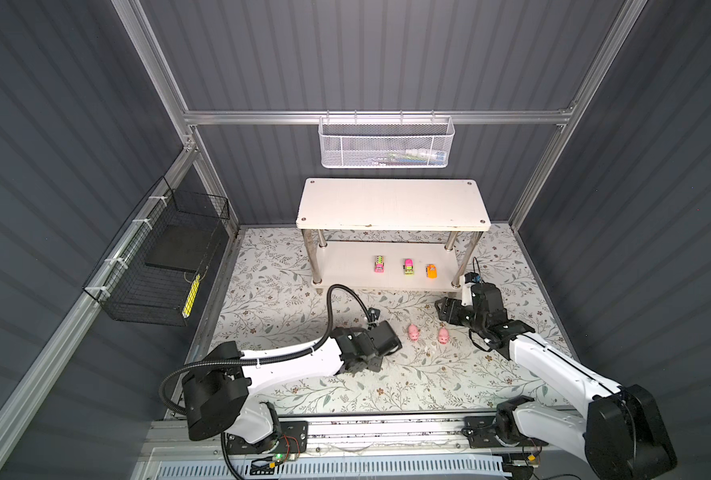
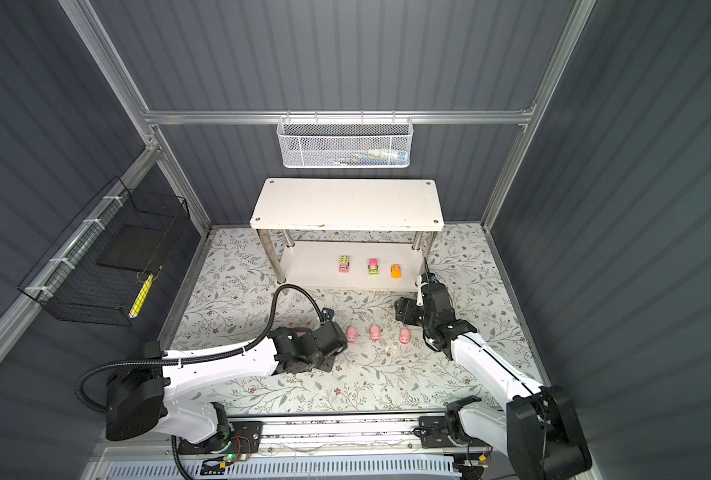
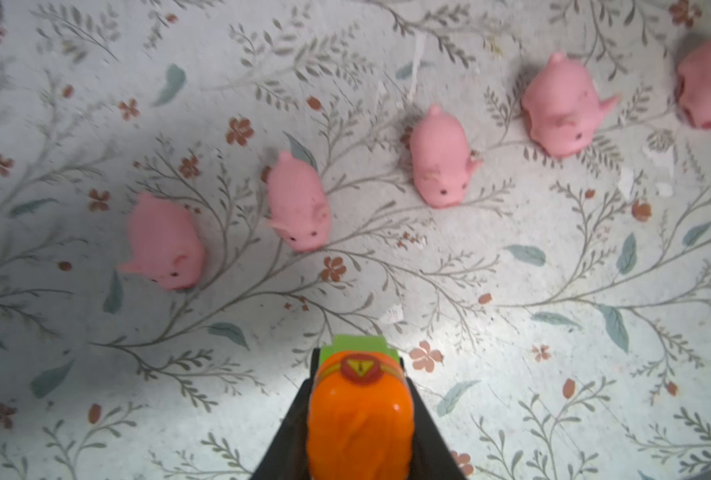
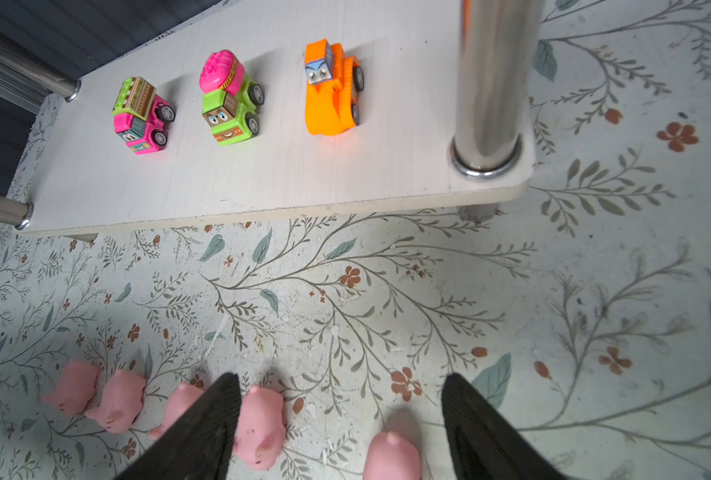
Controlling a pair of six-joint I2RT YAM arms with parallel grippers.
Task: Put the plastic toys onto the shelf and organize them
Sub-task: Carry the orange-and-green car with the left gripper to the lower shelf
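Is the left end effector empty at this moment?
No, the left end effector is shut on an orange and green toy vehicle, which sits between its dark fingers in the left wrist view.

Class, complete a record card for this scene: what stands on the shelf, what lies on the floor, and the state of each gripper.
shelf, lower board: pink truck, green mixer, orange bulldozer, side by side
floor: five pink pigs in a row, in front of the shelf
left gripper: shut on an orange-and-green vehicle
right gripper: open, holding nothing, close to the pig row
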